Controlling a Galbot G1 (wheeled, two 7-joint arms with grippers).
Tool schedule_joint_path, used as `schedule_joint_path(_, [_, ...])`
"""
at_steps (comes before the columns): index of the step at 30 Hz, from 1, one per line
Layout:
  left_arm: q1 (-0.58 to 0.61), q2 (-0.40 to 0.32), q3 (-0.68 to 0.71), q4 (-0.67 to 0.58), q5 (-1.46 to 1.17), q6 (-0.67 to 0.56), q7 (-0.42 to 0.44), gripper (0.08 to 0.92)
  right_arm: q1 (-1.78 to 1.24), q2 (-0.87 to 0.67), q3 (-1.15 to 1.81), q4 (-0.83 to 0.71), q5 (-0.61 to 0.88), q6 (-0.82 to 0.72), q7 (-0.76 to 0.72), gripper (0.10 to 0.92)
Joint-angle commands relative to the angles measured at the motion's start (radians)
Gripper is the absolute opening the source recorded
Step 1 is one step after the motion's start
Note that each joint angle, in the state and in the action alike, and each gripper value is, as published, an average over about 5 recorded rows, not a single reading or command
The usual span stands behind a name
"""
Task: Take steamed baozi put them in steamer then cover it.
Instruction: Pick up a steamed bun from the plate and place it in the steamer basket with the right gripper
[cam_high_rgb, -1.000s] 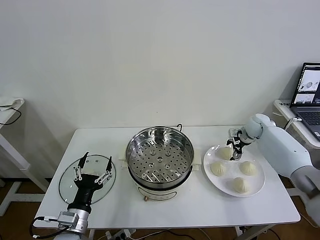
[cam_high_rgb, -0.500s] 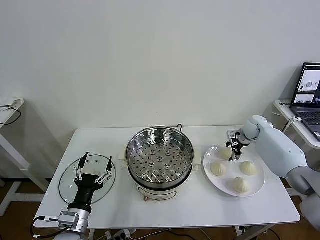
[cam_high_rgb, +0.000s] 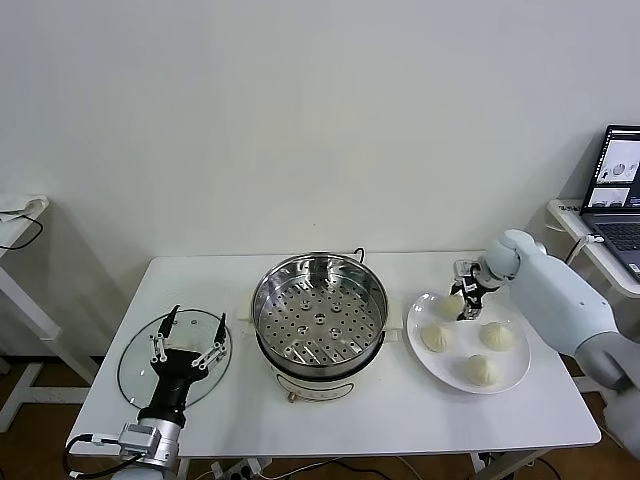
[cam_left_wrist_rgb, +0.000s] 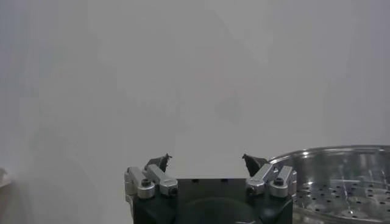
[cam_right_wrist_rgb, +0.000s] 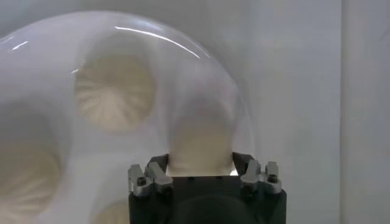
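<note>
Now the right gripper (cam_high_rgb: 462, 293) sits low over the far bun on the white plate (cam_high_rgb: 510, 372), and its fingers have drawn in from wide apart a second ago until they press against the sides of that baozi (cam_right_wrist_rgb: 201, 143); the right wrist view shows the bun filling the space between the two fingers, so the grasp looks made or all but made, though the bun is not yet lifted. The arm itself has barely shifted over that second, only the fingers have moved. Three other steamed baozi (cam_high_rgb: 437, 337) rest on the same plate, nearer the robot and apart from one another. The steamer (cam_high_rgb: 319, 312) stands at the middle of the table (cam_high_rgb: 400, 420), just left of the plate, its perforated tray bare, so none of the four buns has been transferred. The cover (cam_high_rgb: 135, 360) lies flat on the table's left side, well apart from the steamer. The left gripper (cam_high_rgb: 186, 342) hovers over that lid with its fingers spread wide and nothing between them, unchanged and apparently waiting. The closing grip suggests the first pickup is at hand; next would likely be a lift and a carry leftward over the steamer's rim.
</note>
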Motion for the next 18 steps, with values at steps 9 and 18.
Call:
schedule_joint_path(9, [0.008, 0.006, 0.007, -0.019, 0.001, 0.014, -0.006, 0.823, 0.379, -0.318, -0.377, 0.565, 0.329, 0.183, -0.104, 0.704])
schedule_joint_path(18, [0.035, 0.012, -0.01, -0.044, 0.008, 0.009, -0.004, 0.823, 0.775, -0.231, -0.67, 0.775, 0.414, 0.354, -0.156, 0.704])
